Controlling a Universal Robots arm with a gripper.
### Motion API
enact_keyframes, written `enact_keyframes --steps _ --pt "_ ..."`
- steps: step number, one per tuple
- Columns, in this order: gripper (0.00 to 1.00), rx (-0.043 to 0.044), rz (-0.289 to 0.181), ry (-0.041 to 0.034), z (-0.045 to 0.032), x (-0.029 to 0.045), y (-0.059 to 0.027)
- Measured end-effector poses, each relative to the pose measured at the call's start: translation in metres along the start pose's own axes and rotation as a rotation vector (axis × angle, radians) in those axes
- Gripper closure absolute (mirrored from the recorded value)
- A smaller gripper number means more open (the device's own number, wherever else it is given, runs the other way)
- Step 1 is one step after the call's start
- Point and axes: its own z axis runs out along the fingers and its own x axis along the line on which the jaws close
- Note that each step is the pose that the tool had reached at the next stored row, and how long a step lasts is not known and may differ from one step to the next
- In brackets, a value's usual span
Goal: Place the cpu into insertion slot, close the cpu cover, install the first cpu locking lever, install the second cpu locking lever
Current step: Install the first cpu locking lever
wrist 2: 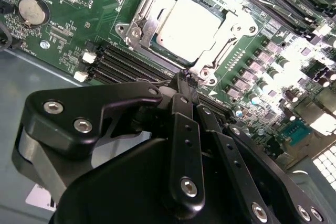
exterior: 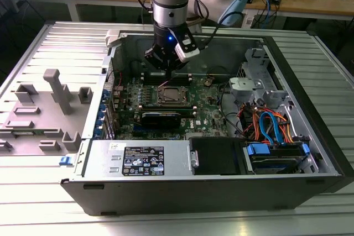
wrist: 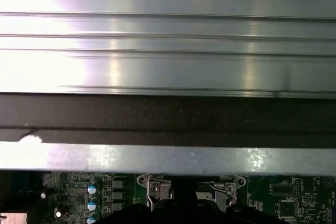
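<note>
One arm is reaching down into the open computer case (exterior: 310,153), with its gripper (exterior: 166,62) hanging just past the far edge of the socket on the green board (exterior: 204,115). In the second wrist view the gripper (wrist 2: 185,80) is showing its fingers (wrist 2: 184,111) drawn together to a narrow tip, and nothing is sitting between them; that pinched shape looks suited to pushing a thin wire lever rather than carrying a part.

The cpu (wrist 2: 188,24) is already lying flat in the insertion slot (wrist 2: 161,39), its pale metal top showing through the window of the cpu cover (wrist 2: 223,51), which is lying down over it like a frame. So the chip and the cover appear to be dealt with, and judging by where the tip is hovering, just beside the socket's near corner in that view, the work is now sitting at the lever stage. Whether either lever is latched I cannot tell.

In the exterior view the slot (exterior: 171,95) is lying near the middle of the board, with the memory slots (exterior: 166,119) just on its near side, and the grey moulded tray (exterior: 41,117) is resting well apart on the exterior view's left
</note>
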Motion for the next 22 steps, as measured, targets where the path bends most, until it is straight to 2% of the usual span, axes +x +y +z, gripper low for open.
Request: enact_keyframes --steps 3,6,7,8,19,22 --pt "0.89 -0.0001 0.004 -0.0001 0.0007 -0.0011 0.0004" --pt "0.89 -0.0006 0.004 0.0 0.0035 -0.0019 0.0074" --pt "0.89 -0.0005 0.004 0.0003 0.0056 -0.0043 0.0088" --pt "0.89 -0.0004 0.004 0.0006 0.008 -0.01 0.0098" --pt "0.89 -0.0005 0.005 0.0005 0.0142 -0.0212 0.0097" --pt "0.89 -0.0005 0.006 0.0005 0.0159 -0.022 0.0097"
